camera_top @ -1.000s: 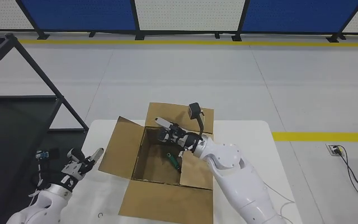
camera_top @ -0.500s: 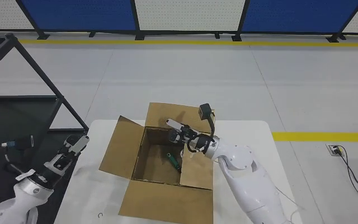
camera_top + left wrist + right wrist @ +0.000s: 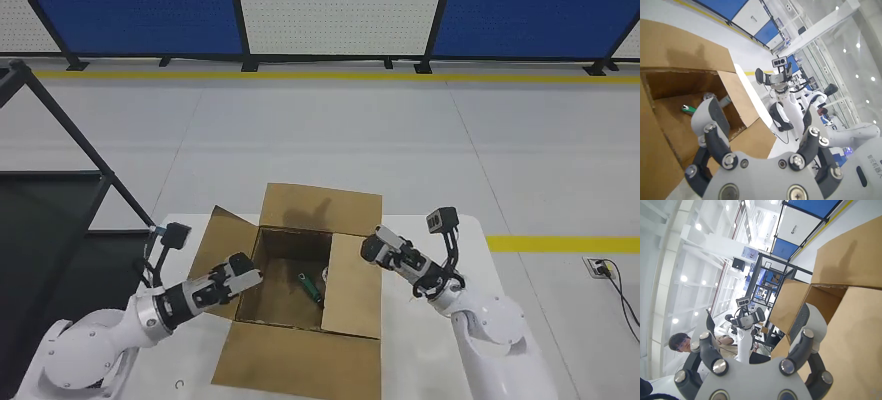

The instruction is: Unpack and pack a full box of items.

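Observation:
An open cardboard box [image 3: 320,208] stands mid-table with its flaps spread. Inside lie a green item [image 3: 310,287] and a pale tube beside it [image 3: 725,99]; the green item [image 3: 687,109] rests on the box floor [image 3: 674,121]. My left gripper [image 3: 244,270] hovers at the box's left rim by the left flap, open and empty, fingers [image 3: 715,113] spread over the opening. My right gripper [image 3: 374,244] hangs just outside the right flap [image 3: 352,285], open and empty, one finger [image 3: 804,321] near the box wall [image 3: 857,256].
A black metal rack [image 3: 60,130] stands left of the white table [image 3: 440,240]. A small dark ring [image 3: 178,384] lies on the table near the front left. The front flap [image 3: 295,365] reaches toward the table's near edge.
My left arm swung from the table's left edge to the box's left rim. My right gripper pulled back from over the box's far side to outside the right flap.

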Robot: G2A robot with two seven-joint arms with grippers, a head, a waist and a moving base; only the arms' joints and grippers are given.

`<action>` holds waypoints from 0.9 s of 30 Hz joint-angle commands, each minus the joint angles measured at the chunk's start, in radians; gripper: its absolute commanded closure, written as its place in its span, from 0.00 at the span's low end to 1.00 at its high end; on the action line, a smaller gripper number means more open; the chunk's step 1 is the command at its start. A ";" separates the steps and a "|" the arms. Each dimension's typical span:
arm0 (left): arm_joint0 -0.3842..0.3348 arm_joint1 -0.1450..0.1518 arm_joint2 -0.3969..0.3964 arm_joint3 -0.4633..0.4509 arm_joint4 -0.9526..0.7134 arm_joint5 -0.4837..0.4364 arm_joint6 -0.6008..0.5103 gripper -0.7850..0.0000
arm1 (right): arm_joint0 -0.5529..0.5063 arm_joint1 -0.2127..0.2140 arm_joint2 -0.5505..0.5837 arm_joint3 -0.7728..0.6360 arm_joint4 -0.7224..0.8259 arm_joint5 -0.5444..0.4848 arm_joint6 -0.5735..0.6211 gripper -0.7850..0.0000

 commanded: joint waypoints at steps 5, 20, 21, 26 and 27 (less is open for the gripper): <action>-0.033 -0.003 0.058 0.011 0.045 0.011 -0.006 0.00 | -0.037 0.010 0.022 -0.035 -0.055 0.052 -0.026 0.00; -0.093 -0.009 0.136 0.097 0.074 0.053 -0.024 0.00 | -0.066 0.018 0.034 -0.067 -0.028 0.020 -0.027 0.00; -0.109 -0.013 0.162 0.111 0.050 0.054 -0.036 0.00 | -0.075 0.021 0.044 -0.073 -0.024 0.012 -0.026 0.00; -0.227 -0.032 0.282 0.223 0.058 0.081 -0.094 0.00 | -0.140 0.036 0.097 -0.122 0.006 -0.018 -0.015 0.00; -0.249 -0.037 0.308 0.243 0.061 0.082 -0.099 0.00 | -0.155 0.039 0.109 -0.131 0.013 -0.024 -0.012 0.00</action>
